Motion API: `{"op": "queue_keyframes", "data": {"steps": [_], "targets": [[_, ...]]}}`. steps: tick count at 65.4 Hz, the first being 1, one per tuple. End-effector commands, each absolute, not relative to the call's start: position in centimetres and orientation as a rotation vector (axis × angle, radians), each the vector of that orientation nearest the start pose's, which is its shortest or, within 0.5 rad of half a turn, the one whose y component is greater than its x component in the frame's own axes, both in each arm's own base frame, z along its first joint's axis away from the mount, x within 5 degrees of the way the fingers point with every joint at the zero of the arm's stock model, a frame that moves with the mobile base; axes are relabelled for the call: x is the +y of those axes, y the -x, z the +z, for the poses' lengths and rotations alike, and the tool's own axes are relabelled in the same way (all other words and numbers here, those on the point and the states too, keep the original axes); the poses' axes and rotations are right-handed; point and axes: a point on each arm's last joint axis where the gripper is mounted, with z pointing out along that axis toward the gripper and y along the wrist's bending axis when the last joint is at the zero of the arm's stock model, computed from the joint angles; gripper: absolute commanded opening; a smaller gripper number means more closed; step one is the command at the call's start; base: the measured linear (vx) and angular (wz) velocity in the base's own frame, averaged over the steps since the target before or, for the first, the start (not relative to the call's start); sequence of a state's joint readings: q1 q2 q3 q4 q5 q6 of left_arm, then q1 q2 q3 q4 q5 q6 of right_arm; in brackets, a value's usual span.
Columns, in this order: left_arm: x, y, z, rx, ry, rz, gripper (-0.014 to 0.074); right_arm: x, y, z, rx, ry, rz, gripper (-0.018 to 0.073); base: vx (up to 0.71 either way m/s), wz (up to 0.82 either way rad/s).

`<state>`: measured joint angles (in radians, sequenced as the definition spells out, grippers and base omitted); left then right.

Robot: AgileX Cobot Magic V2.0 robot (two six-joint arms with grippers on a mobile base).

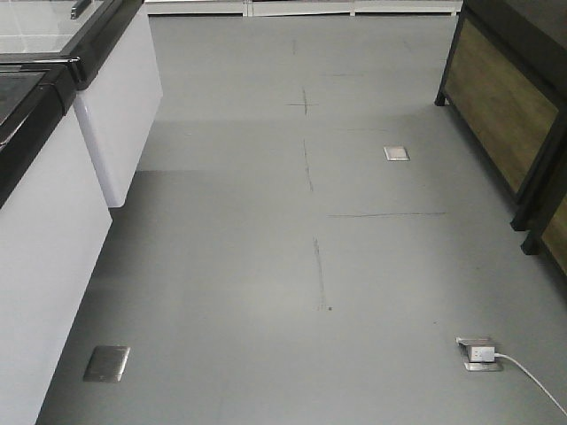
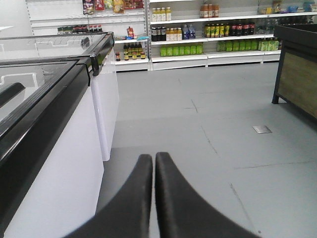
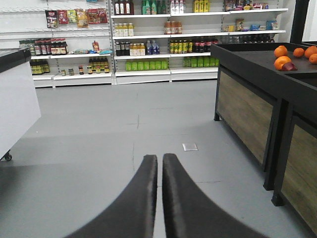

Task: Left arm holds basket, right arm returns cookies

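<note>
Hands: left gripper [image 2: 154, 161] has its jaws pressed together with nothing between them; right gripper [image 3: 159, 161] likewise, closed on air. Both point out over grey floor [image 2: 223, 129].

The basket and cookies appear in no view.

Judgement: no grasp made yet, task at its start. The next move calls for getting the basket in sight and parting the left jaws for its handle.

- Left wrist view: chest freezer [image 2: 49, 114], close on the left.
- Right wrist view only: dark produce stand [image 3: 247, 104] with oranges [image 3: 282, 62].
- Front view: floor and a white plug [image 1: 482, 354], neither gripper.
</note>
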<state>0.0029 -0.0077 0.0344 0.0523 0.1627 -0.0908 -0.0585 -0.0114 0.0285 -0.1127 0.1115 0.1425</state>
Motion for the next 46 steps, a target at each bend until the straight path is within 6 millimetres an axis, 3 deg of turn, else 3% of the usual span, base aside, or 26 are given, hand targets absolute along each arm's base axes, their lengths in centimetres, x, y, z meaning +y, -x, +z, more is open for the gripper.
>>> {"op": "queue_keyframes", "data": {"steps": [1,46], "targets": [[0.05,-5.46,20.52,1.551,0.042,-0.035,-0.0006,-0.38,-5.64,19.55,1.543,-0.06,-0.04,-0.0006,0.0,0.0],[0.05,-5.46,20.52,1.551,0.042,-0.035,-0.0006,-0.38,-5.64,19.55,1.543,-0.06,-0.04,-0.0006,0.0,0.0]]}}
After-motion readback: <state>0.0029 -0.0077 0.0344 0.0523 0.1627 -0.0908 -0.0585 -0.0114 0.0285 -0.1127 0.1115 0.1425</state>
